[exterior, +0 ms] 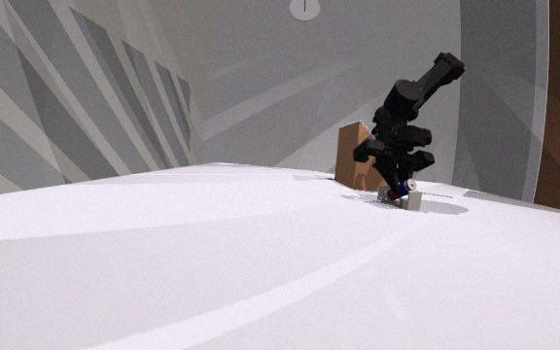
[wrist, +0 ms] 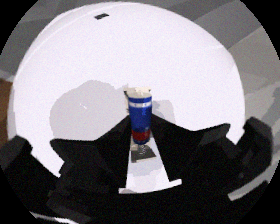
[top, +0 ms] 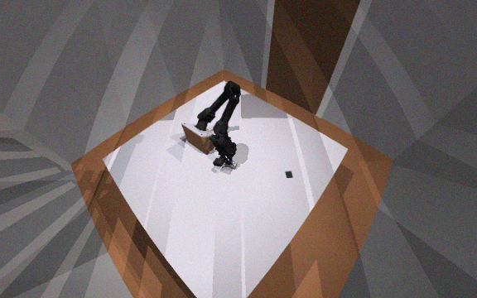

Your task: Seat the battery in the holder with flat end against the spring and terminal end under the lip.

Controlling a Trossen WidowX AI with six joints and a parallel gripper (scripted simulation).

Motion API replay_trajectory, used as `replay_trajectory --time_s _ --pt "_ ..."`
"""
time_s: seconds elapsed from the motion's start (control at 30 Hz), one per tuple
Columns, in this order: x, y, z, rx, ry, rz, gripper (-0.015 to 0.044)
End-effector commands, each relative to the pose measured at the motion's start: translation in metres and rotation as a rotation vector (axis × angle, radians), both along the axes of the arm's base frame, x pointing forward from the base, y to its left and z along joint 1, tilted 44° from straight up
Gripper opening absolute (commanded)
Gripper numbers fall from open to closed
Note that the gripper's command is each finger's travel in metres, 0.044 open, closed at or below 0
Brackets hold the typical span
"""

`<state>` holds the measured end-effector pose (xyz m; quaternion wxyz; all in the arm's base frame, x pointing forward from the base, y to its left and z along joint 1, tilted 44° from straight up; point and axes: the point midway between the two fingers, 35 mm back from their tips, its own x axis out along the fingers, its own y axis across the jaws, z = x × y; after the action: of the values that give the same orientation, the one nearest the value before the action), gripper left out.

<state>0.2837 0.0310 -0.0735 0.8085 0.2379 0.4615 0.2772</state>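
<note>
The blue battery (top: 232,163) (exterior: 403,189) (wrist: 140,116) has a red band near its flat end and a pale terminal end. My gripper (exterior: 400,189) (wrist: 139,117) is shut on it around the middle. In the exterior view the battery is tilted, red end low inside the holder, terminal end raised at the top of the near end block. The small beige-grey holder (exterior: 414,200) (wrist: 144,154) stands on the table under the battery. The wrist view shows the spring (wrist: 142,148) just beyond the red end; whether they touch is unclear. The lip is mostly hidden behind the terminal end.
A brown wedge-shaped block (top: 197,139) (exterior: 348,155) stands by the arm's base, behind the gripper. A small dark square (top: 289,175) (wrist: 101,16) lies on the white table top (top: 205,215) (exterior: 212,272), well away from the holder. A brown border (top: 330,199) surrounds the white top.
</note>
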Motion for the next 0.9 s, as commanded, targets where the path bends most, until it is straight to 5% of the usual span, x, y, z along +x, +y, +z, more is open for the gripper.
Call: replay_trajectory --time_s 0.0,0.87 --pt "-0.006 0.0 -0.002 -0.002 0.01 0.004 0.0085" --pt "-0.013 -0.003 -0.008 -0.025 0.051 0.03 0.0085"
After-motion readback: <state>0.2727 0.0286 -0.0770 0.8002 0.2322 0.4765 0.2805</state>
